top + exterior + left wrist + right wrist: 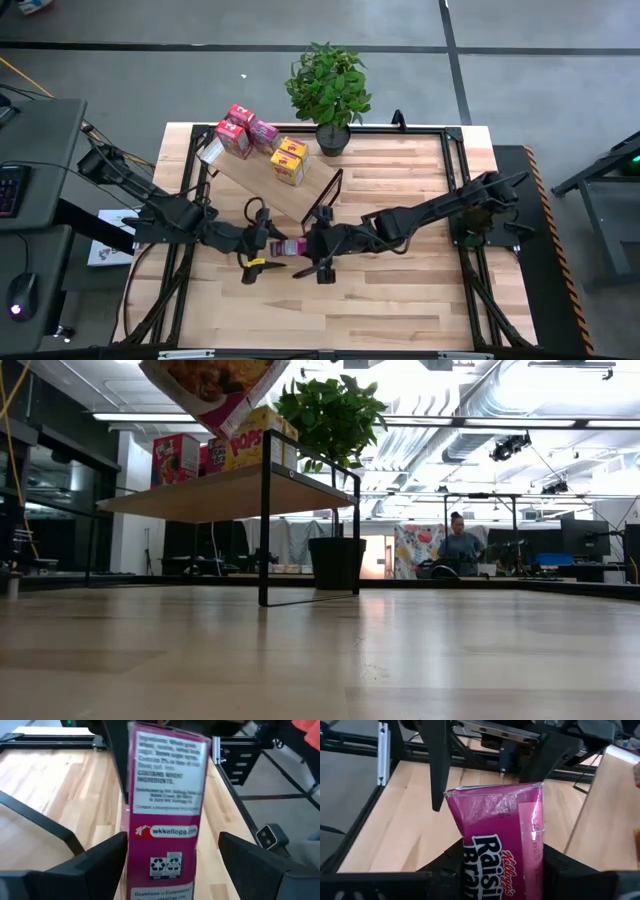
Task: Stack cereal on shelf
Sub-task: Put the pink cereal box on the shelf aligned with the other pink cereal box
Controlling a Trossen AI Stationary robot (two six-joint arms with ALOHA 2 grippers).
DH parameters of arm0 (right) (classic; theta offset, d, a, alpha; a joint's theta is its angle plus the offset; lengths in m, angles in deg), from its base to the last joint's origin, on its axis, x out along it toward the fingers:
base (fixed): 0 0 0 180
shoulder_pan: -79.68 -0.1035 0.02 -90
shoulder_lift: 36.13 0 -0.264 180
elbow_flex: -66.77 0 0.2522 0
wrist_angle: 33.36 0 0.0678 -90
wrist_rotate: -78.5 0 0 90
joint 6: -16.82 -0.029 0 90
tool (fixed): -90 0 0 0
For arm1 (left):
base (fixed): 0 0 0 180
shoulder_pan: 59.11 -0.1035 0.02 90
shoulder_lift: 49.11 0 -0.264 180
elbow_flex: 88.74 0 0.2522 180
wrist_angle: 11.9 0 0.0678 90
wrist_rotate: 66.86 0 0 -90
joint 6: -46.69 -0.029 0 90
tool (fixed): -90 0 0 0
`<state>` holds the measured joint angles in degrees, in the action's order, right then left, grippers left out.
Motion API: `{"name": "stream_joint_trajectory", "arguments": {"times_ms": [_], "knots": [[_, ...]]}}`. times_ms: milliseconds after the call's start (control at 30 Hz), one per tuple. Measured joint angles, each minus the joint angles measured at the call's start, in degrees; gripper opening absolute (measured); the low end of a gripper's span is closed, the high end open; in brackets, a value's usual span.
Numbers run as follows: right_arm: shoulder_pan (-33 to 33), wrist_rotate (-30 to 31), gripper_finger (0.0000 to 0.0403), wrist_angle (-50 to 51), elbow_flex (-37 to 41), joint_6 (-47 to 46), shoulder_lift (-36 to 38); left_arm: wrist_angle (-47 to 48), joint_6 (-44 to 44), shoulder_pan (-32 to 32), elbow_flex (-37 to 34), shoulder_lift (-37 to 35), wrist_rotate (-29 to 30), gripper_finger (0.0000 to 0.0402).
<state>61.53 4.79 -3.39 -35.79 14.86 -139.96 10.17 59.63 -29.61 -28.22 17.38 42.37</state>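
Overhead, I see both arms meeting near the middle of the table [400,300], just in front of the shelf [270,185]: the left gripper [268,243] and the right gripper [305,247] face each other with a magenta box [289,246] between them. On the shelf's slanted board sit two red boxes [235,130], another magenta box [264,134] and two yellow boxes [289,160], grouped toward its far end; a potted plant [328,90] stands at the table's far edge beside it. At table height, I see the shelf's black wire frame standing on the wood, a box [215,385] hanging above the board's near end, and a person [458,545] in the room behind. Through the left wrist camera, the box's printed back stands upright between the left fingers [95,865], which sit apart on either side with a visible gap. Through the right wrist camera, the right fingers [560,862] are clamped against the sides of the Raisin Bran box.
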Motion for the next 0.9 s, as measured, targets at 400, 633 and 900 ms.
{"name": "stream_joint_trajectory", "arguments": {"times_ms": [400, 633, 900], "knots": [[0.7, -0.9, 0.0134, -4.2, 0.0, -2.1, 0.0, 2.3, -3.3, 0.7, -0.1, -0.1, 6.5, 0.0301], [0.6, -1.5, 0.0134, -3.4, 0.0, 0.4, 0.0, 2.0, -3.6, -0.3, 0.0, -0.2, 6.2, 0.0267], [0.6, -0.7, 0.0134, -2.5, 0.0, 2.4, 0.0, 2.8, -4.7, -0.6, 0.0, -0.2, 6.3, 0.0163]]}}
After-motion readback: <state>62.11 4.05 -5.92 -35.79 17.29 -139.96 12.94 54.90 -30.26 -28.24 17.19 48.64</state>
